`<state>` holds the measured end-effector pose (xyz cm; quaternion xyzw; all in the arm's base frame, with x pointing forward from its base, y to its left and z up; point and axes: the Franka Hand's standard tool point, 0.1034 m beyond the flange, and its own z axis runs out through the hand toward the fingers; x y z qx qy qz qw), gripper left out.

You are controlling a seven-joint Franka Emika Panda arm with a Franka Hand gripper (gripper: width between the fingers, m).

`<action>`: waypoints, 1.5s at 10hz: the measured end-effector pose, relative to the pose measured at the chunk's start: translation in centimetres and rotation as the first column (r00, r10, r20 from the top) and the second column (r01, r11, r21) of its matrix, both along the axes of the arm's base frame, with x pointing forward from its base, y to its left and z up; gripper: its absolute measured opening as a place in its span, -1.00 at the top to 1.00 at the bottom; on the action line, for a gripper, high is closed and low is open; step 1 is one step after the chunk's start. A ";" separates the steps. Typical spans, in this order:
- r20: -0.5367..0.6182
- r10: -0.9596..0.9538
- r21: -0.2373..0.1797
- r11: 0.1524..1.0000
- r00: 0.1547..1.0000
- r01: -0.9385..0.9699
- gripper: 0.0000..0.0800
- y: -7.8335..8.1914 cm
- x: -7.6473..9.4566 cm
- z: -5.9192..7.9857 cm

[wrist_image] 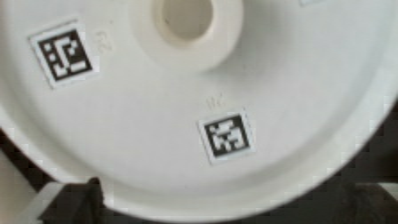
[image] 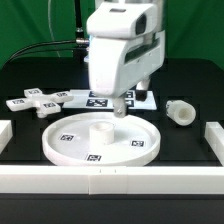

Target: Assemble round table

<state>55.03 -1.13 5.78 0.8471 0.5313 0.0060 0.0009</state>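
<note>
Looks like a grasp on the disc (image: 110,146), flat on the bench (image: 190,150), centre, near side. With the gripper (image: 120,109) wide and empty just above the far rim, straddle the central hub squarely, descend straight, close gently. Stay clear of the leg (image: 180,113) at right and the cross (image: 34,102) at left.

One disc (image: 132,149), one leg (image: 180,113), one cross-shaped piece (image: 33,102) and one marker board (image: 75,97).

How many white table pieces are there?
3: the round disc in the middle, the cross-shaped piece at the exterior view's left, the short leg at its right. More may hide behind the arm.
</note>
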 end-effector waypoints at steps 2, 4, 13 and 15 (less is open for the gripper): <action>-0.003 -0.004 0.002 1.000 1.000 0.004 -0.62 -0.3 0.2 -0.4; 0.002 0.027 0.002 1.000 1.000 -0.027 -0.62 -0.6 0.2 -0.7; -0.016 0.070 0.013 0.997 0.997 -0.070 -0.39 -3.5 -1.3 -4.7; -0.016 0.070 0.013 0.997 0.997 -0.070 -0.01 -3.5 -1.3 -4.7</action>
